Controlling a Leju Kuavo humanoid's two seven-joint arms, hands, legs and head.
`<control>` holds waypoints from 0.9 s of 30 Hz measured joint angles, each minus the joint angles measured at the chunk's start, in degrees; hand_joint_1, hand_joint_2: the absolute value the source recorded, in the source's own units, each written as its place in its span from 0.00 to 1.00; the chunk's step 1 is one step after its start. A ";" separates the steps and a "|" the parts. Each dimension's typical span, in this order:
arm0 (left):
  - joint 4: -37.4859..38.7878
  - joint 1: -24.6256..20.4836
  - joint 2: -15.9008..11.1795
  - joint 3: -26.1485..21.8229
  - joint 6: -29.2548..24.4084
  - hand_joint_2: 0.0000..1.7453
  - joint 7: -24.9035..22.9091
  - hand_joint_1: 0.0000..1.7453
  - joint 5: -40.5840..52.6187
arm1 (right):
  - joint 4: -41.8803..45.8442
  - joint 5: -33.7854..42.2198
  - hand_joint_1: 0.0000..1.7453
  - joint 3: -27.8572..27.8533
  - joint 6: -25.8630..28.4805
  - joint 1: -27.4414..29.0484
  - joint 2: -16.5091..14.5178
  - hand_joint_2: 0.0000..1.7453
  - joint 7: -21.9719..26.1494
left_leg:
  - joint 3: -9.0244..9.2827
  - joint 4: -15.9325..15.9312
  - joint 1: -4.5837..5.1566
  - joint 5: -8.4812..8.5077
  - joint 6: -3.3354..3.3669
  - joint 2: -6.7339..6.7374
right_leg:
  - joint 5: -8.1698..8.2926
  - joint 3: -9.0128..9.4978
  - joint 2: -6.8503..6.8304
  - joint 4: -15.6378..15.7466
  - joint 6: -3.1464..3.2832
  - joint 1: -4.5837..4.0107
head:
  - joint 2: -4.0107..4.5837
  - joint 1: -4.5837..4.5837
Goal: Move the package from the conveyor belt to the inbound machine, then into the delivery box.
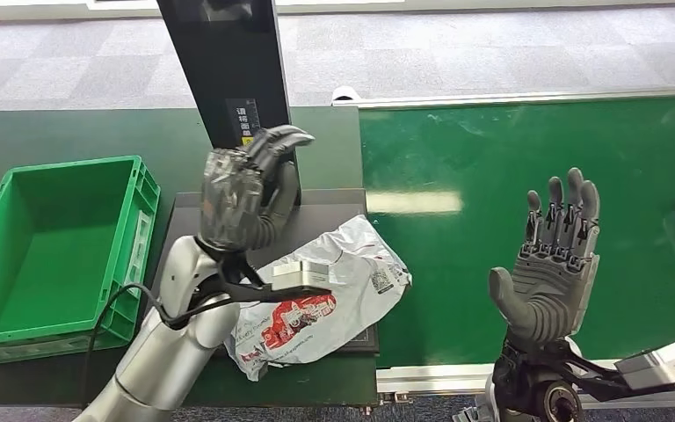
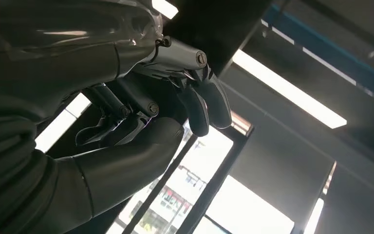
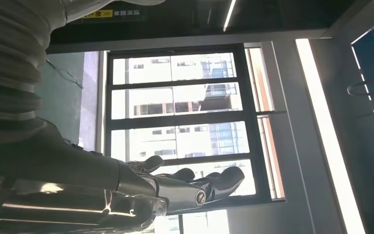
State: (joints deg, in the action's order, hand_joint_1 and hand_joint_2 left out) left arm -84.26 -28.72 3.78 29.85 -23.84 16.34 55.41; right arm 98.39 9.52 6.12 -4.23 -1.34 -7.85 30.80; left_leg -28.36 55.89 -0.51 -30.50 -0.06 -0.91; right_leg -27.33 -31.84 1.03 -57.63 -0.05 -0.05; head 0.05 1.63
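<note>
Head view: package [image 1: 321, 299] lies on the inbound machine [image 1: 228, 211], hands raised

Left arm [image 1: 163, 352]: silver, raised from lower left, forearm upright. Left hand [image 1: 244, 198]: lifted, back toward camera, fingers [image 2: 204, 105] curled inward, holding nothing. Right hand [image 1: 552, 264]: raised, palm facing camera, fingers [image 1: 567, 211] straight and slightly spread, thumb out, holding nothing.

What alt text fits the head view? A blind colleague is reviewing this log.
A white plastic package lies on the dark inbound machine platform, with the left hand raised above it, fingers curled, holding nothing. The right hand is open over the green conveyor belt; a green delivery box sits left.
</note>
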 joint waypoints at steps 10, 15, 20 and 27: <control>-14.28 3.19 -2.87 -3.55 -1.48 1.00 1.62 1.00 -0.62 | 2.16 -0.23 0.00 -1.08 0.18 0.73 -0.29 1.00 0.00 | 0.00 0.04 0.08 0.02 0.03 0.00 | 0.04 0.02 -0.01 0.00 -0.05 0.08 | 0.01 -0.01; -15.74 3.39 -3.16 -5.30 -6.06 1.00 0.76 1.00 -1.35 | 2.72 -0.26 0.00 -1.25 0.68 1.04 -0.51 1.00 0.05 | 0.00 0.04 0.07 0.02 0.02 0.00 | 0.04 0.00 0.00 0.00 -0.05 0.07 | 0.00 0.00; -13.95 -0.63 -3.22 -14.18 -7.89 1.00 -3.35 1.00 0.55 | 3.96 -0.36 0.00 -1.39 0.76 2.20 -1.16 1.00 0.07 | 0.00 0.03 0.02 0.08 -0.05 -0.02 | 0.06 -0.01 -0.01 0.00 -0.02 0.01 | 0.00 -0.01; -1.37 -9.24 -4.22 -24.76 7.81 1.00 -3.08 0.00 -2.17 | 4.23 -0.15 0.00 -1.36 0.02 1.97 -1.60 1.00 -0.26 | -0.01 0.03 0.03 0.29 -0.08 0.01 | 0.22 -0.02 0.01 -0.01 0.07 0.02 | -0.01 -0.02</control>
State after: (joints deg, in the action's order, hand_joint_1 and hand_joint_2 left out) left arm -85.63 -37.96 -0.44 5.09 -16.03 13.26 53.24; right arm 102.62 9.37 4.76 -4.21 0.64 -9.44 30.53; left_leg -28.37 55.92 -0.48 -30.21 -0.14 -0.91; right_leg -27.11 -31.86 1.04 -57.64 0.02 -0.03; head 0.05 1.61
